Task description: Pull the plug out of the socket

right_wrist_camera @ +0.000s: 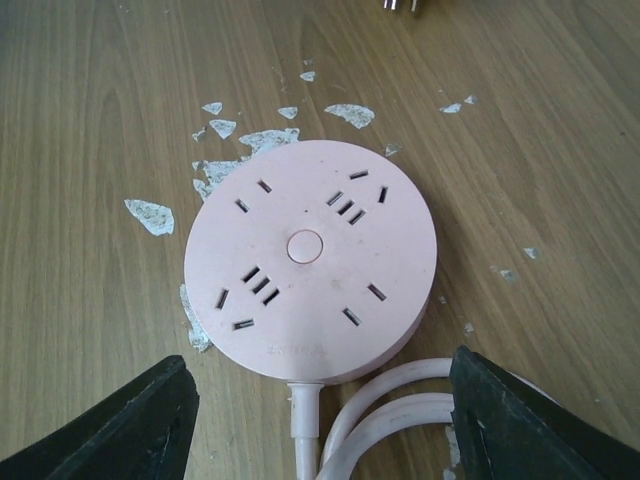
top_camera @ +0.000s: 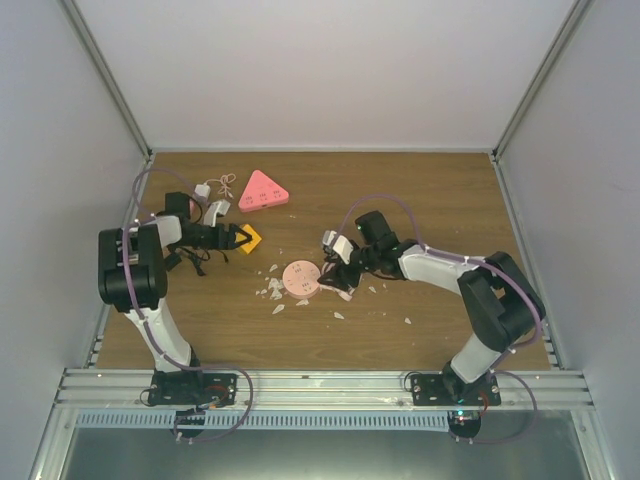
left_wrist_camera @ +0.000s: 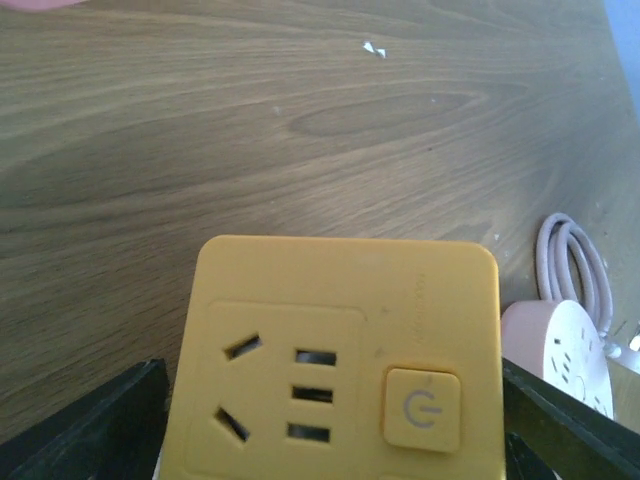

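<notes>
A yellow square socket (left_wrist_camera: 340, 340) with a power button lies between the fingers of my left gripper (left_wrist_camera: 335, 400), which stand close beside its two sides; its slots are empty. From above, that socket (top_camera: 248, 238) sits at the tip of the left gripper (top_camera: 235, 238). My right gripper (right_wrist_camera: 320, 390) is open over the loops of pink cable (right_wrist_camera: 400, 410) of a round pink socket (right_wrist_camera: 310, 265), whose slots are also empty. From above, the right gripper (top_camera: 338, 272) is just right of this socket (top_camera: 300, 278). A small white plug (top_camera: 204, 190) with a thin cord lies at the back left.
A pink triangular socket (top_camera: 262, 190) lies at the back. White flakes (right_wrist_camera: 240, 140) are scattered around the round socket. Two metal prongs (right_wrist_camera: 398, 5) poke in at the top edge of the right wrist view. Grey walls enclose the wooden table (top_camera: 420, 190).
</notes>
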Robot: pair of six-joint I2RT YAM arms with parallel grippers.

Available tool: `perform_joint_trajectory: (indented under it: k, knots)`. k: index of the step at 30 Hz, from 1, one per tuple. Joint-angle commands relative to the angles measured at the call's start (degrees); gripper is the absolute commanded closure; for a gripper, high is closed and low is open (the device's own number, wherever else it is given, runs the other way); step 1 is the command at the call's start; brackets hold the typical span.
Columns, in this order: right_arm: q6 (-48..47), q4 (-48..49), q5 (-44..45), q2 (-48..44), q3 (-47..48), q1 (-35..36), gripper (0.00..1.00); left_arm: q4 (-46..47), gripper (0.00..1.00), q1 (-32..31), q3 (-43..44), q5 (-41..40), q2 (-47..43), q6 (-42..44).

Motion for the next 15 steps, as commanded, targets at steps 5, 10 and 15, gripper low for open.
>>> perform_joint_trajectory:
  k: [5, 10, 15]
  knots:
    - [-2.4, -3.1, 2.4, -4.5, -0.2, -0.3, 0.28, 2.8, 0.13, 0.7, -0.2, -7.6, -3.6, -0.7]
    - [-4.5, -4.2, 6.1, -5.7, -0.7, -0.1, 0.28, 2.3, 0.12, 0.7, 0.7, -10.0, -4.7, 0.8]
    - [-8.7, -6.8, 13.0, -6.0, -1.6, 1.3, 0.27, 0.3, 0.01, 0.7, 1.8, -10.8, -8.2, 4.0]
